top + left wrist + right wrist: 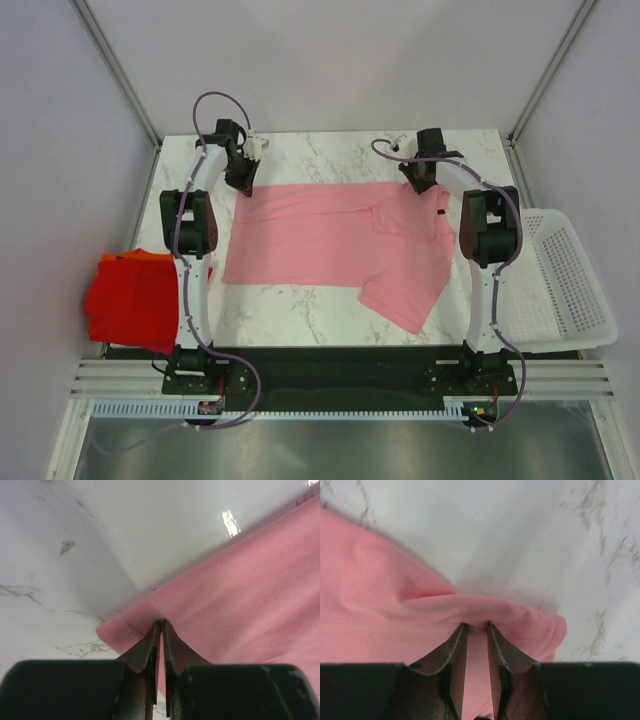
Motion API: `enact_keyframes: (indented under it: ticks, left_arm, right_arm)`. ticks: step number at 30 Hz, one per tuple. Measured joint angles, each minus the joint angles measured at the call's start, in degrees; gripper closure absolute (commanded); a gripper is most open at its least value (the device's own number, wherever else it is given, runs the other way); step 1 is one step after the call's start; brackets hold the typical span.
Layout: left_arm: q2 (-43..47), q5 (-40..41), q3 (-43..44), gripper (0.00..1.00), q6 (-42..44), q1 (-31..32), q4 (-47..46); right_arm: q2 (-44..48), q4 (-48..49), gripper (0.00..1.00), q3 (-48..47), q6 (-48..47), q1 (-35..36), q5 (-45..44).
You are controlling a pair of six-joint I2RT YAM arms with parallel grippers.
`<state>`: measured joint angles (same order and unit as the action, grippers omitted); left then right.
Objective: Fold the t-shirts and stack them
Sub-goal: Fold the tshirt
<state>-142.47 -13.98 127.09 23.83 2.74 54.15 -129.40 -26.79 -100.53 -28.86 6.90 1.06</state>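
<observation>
A light pink t-shirt lies spread on the marble table, one sleeve pointing to the near right. My left gripper is shut on its far left corner; in the left wrist view the jaws pinch the hem of the pink cloth. My right gripper is partly open at the shirt's far right edge; in the right wrist view the fingers straddle a fold of pink cloth. A folded bright red t-shirt lies on an orange one at the table's left edge.
A white perforated plastic basket stands off the table's right side. White enclosure walls stand close behind and beside the table. The arm bases sit on a black rail at the near edge.
</observation>
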Motion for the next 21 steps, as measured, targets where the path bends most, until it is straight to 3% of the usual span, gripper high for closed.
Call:
enact_keyframes:
  ticks: [8,13,17,21]
  left_arm:
    - [-4.07,3.82,7.56,0.86,0.0,0.83,-2.45]
    - [-3.1,5.53,7.52,0.78,-2.34,0.94,-3.45]
    - [4.26,6.38,4.55,0.75,-3.93,1.11,-3.58]
    - [16.35,6.27,0.35,0.75,-4.28,1.25,-4.98]
  right_arm:
    - [-8.15,1.03,0.68,-12.76,-0.04,0.0,-2.49]
    - [-6.62,-1.57,0.61,-13.66,0.09,0.0,-0.24]
    - [3.04,-2.1,0.59,-7.98,-0.48,-0.07,5.86]
    - [22.29,-1.95,0.59,4.59,-6.8,0.44,13.4]
